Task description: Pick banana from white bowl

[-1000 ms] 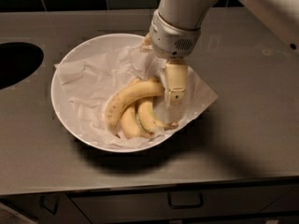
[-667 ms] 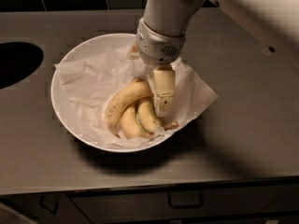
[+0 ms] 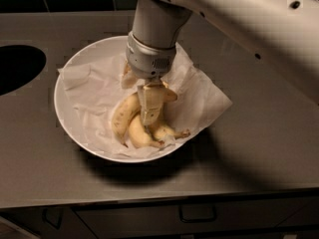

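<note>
The white bowl (image 3: 57, 108) sits on the grey counter, lined with a crumpled white paper sheet (image 3: 97, 91). Three bananas lie in it. The long, arched, pale yellow banana (image 3: 122, 121) curves from the lower left up toward the right, where the gripper covers it. Two shorter bananas (image 3: 141, 136) lie just right of and below it. My gripper (image 3: 149, 108) hangs from the white arm straight down into the bowl. Its tip is down among the bananas, on or against the long banana's upper part. It is not holding anything yet.
A dark round opening (image 3: 15, 66) is cut into the counter at the far left. The counter's front edge runs below the bowl, with a drawer handle (image 3: 198, 214) under it. The arm's white link (image 3: 249, 29) crosses the upper right.
The arm has swung to the left and the gripper has shifted left over the bananas, from the right-hand side of the pile to its middle. The bananas lie as before.
</note>
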Action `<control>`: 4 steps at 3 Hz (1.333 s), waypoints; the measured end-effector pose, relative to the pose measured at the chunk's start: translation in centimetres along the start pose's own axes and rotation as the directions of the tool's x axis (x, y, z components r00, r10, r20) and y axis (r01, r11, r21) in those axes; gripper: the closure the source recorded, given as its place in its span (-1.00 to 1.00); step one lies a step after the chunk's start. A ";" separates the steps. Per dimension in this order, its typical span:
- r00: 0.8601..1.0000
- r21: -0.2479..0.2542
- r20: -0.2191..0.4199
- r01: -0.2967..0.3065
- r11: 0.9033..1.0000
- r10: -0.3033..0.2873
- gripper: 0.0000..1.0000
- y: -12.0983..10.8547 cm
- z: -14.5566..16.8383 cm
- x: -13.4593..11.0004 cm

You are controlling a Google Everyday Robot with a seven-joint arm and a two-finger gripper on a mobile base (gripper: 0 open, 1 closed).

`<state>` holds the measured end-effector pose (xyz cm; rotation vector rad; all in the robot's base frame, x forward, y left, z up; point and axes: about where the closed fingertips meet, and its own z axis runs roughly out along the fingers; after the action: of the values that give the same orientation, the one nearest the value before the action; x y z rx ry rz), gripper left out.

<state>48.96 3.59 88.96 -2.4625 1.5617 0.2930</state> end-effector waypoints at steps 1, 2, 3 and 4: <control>1.000 0.013 -0.020 0.008 1.000 -0.008 -0.46 -0.5 -0.5 -0.1; 1.000 0.022 -0.022 -0.005 1.000 0.006 -0.36 -0.6 -0.4 0.7; 1.000 0.020 -0.014 -0.011 1.000 0.012 -0.38 -0.6 0.3 1.1; 1.000 0.017 -0.008 -0.013 1.000 0.013 -0.38 -0.7 0.8 1.2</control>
<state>50.08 3.02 87.94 -2.4453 1.5773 0.2710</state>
